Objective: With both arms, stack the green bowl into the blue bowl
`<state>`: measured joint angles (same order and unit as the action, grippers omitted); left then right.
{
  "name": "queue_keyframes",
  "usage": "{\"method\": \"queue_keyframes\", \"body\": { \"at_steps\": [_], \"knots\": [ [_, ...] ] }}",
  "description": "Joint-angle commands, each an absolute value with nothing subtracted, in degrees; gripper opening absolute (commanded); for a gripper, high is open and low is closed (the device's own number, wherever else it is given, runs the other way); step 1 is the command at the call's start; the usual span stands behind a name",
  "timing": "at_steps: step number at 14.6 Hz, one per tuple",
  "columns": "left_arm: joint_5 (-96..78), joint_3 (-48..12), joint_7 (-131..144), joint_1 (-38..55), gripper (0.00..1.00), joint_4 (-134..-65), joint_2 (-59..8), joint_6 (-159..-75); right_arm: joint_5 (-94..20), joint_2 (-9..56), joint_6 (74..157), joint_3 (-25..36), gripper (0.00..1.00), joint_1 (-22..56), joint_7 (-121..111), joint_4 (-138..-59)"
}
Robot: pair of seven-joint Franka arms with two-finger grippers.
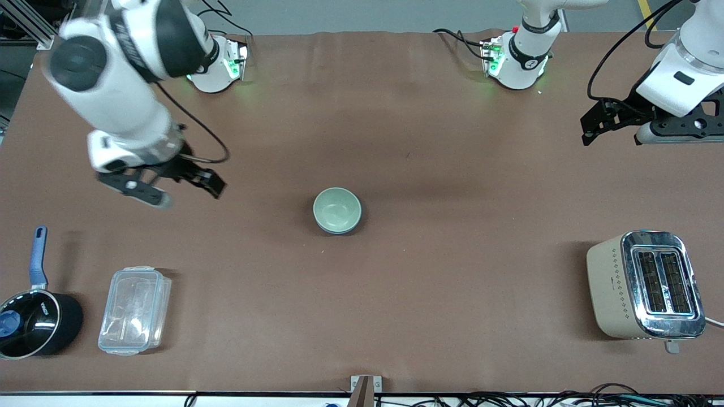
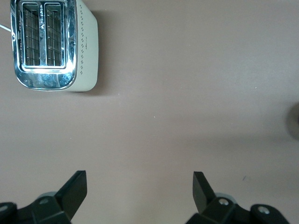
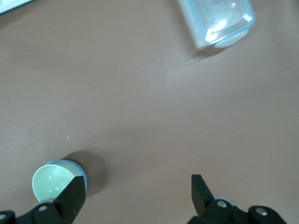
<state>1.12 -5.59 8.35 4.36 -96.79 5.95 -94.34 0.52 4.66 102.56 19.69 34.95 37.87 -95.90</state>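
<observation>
The pale green bowl (image 1: 337, 208) sits nested inside the blue bowl (image 1: 338, 230) at the middle of the table; only a thin blue edge shows under it. In the right wrist view the green bowl (image 3: 49, 183) shows with the blue rim (image 3: 65, 163) around it, beside one fingertip (image 3: 74, 191). My right gripper (image 1: 186, 186) hangs open and empty above the table, off toward the right arm's end from the bowls (image 3: 138, 191). My left gripper (image 1: 608, 121) is open and empty, up over the left arm's end of the table (image 2: 140, 186).
A cream and chrome toaster (image 1: 645, 285) stands near the front camera at the left arm's end (image 2: 51, 44). A clear plastic lidded container (image 1: 134, 310) and a black saucepan with a blue handle (image 1: 34, 322) lie near the front camera at the right arm's end (image 3: 217, 21).
</observation>
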Motion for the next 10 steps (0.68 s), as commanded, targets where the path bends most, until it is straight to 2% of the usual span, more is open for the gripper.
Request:
{"method": "queue_keyframes", "body": {
  "at_steps": [1,3,6,7,10],
  "knots": [
    [2.20,-5.45,6.51,4.39,1.00,-95.01,5.71,-93.96,1.32,1.06,97.76,18.12,1.00,25.88,27.82,-94.77],
    [2.20,-5.45,5.98,4.31,1.00,-94.83,5.71,-93.96,0.53,1.23,89.95,17.05,1.00,18.75,17.89,-87.92],
    [2.29,-5.45,5.98,4.31,1.00,-94.49,5.63,-93.87,0.53,1.14,84.30,16.70,1.00,12.24,5.40,-83.42],
    [2.29,-5.36,5.98,4.39,1.00,-94.48,5.71,-93.87,0.53,1.14,83.68,14.61,1.00,9.52,2.40,-82.36],
    [2.29,-5.36,5.98,4.39,1.00,-94.48,5.63,-93.52,0.70,0.62,80.77,0.39,1.00,-3.66,1.75,-82.70]
  ]
}}
